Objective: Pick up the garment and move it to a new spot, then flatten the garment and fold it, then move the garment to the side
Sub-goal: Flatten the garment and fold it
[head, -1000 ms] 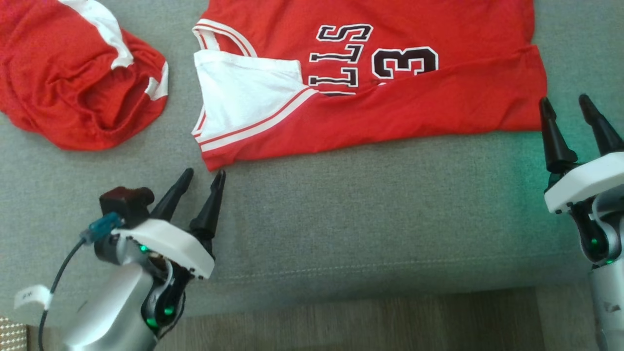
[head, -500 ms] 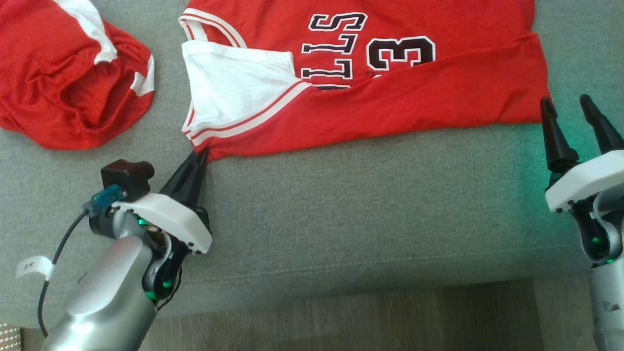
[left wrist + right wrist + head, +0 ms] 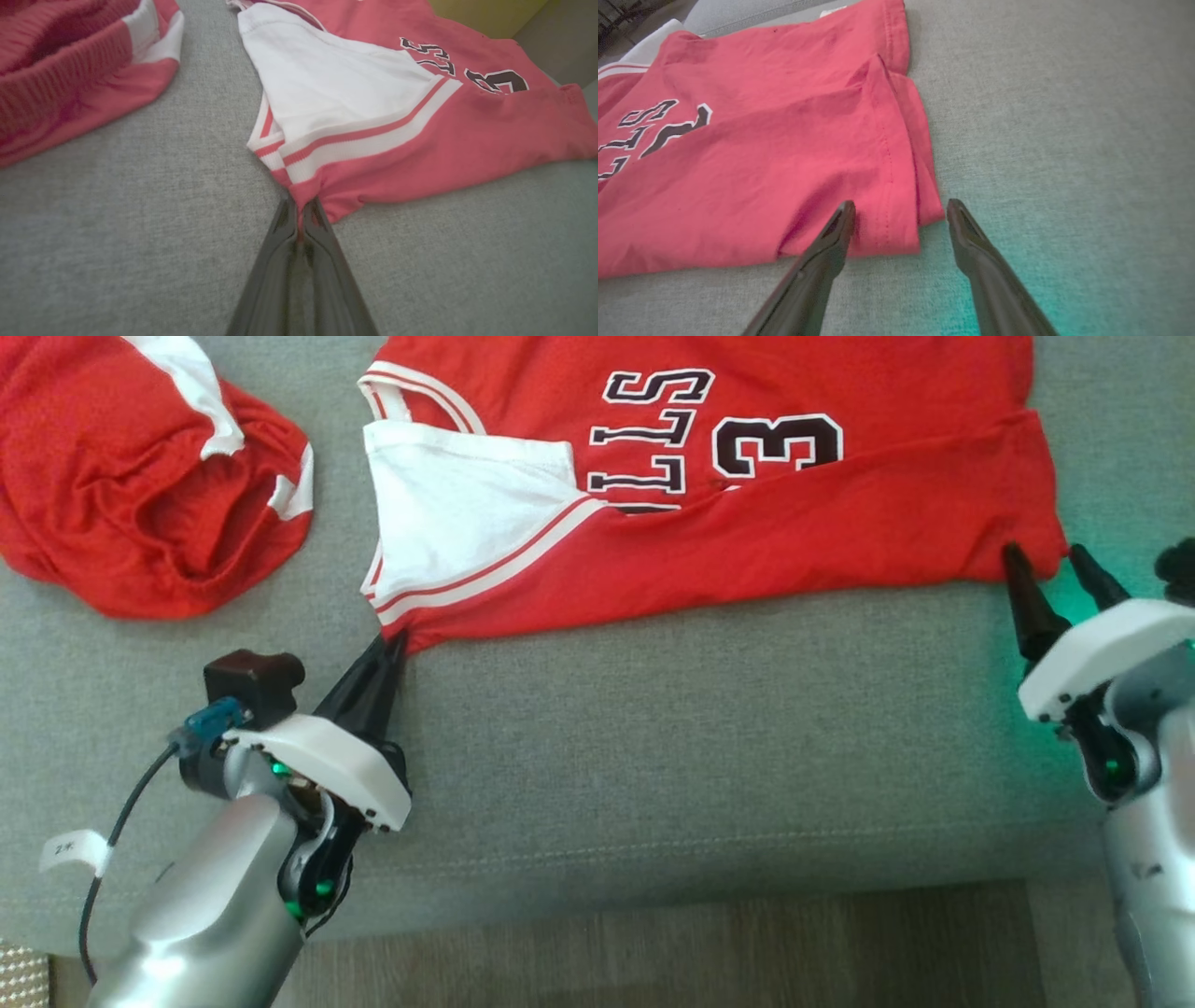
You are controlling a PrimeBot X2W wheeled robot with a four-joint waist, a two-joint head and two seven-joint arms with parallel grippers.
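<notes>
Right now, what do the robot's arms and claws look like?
The left gripper and right gripper each have two long, pointy black fingers on a white plate, with shiny silver forearms and little green lights. The left arm also carries a dark boxy block, a blue plug, a black cable and a small white tag.

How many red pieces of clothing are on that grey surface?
2. A spread-out jersey lies in the middle; a crumpled red garment sits to its left. Others may lie outside the view.
</notes>
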